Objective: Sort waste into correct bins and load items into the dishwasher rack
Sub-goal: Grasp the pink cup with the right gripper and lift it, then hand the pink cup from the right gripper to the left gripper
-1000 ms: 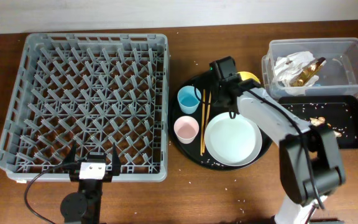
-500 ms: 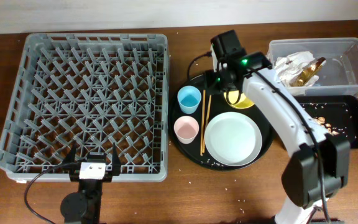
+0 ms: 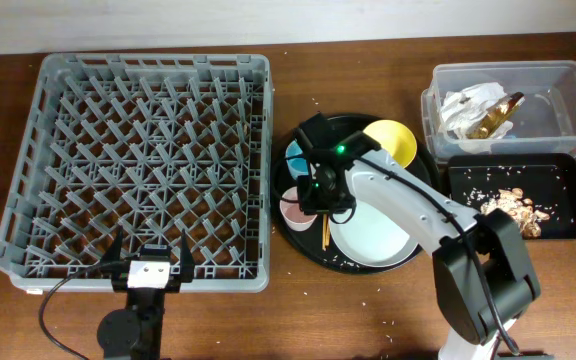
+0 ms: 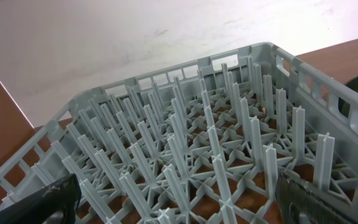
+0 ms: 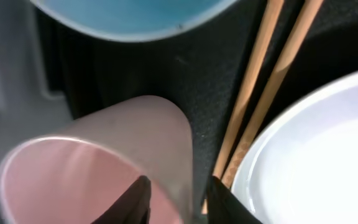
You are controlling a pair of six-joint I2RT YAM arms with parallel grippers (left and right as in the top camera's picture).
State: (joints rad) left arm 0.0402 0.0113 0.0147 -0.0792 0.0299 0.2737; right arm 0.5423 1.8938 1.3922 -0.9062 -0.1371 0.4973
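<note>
From overhead we see the right gripper point(image 3: 317, 196) low over the left side of the round black tray point(image 3: 348, 126). Its body hides much of the pink cup point(image 3: 288, 208) and part of the blue cup point(image 3: 294, 155) behind it, so that view does not show how the jaws stand. The right wrist camera does: the two fingertips point(image 5: 135, 200) sit a modest way apart with the pink cup's near wall between them, one inside the rim and one outside. We cannot tell whether either pad touches the wall. That close view also shows the chopsticks point(image 5: 263, 74) lying just beside the cup, against the edge of the white plate point(image 5: 319, 155). Only the overhead view takes in the rest. A yellow bowl point(image 3: 393, 140) sits at the tray's far edge. A clear bin point(image 3: 558, 80) holding crumpled wrappers point(image 3: 480, 112) stands at the table's far right, with a rectangular black tray point(image 3: 478, 178) strewn with food scraps point(image 3: 513, 200) beside it. The grey dishwasher rack point(image 3: 138, 160) on the left has nothing loaded. The left gripper point(image 3: 150, 262) hangs at the rack's near edge, its claw spread wide. Its own wrist camera looks across the rack's upright pegs, shows a dark fingertip in each lower corner, and catches a sliver of the blue cup at the right border.
</note>
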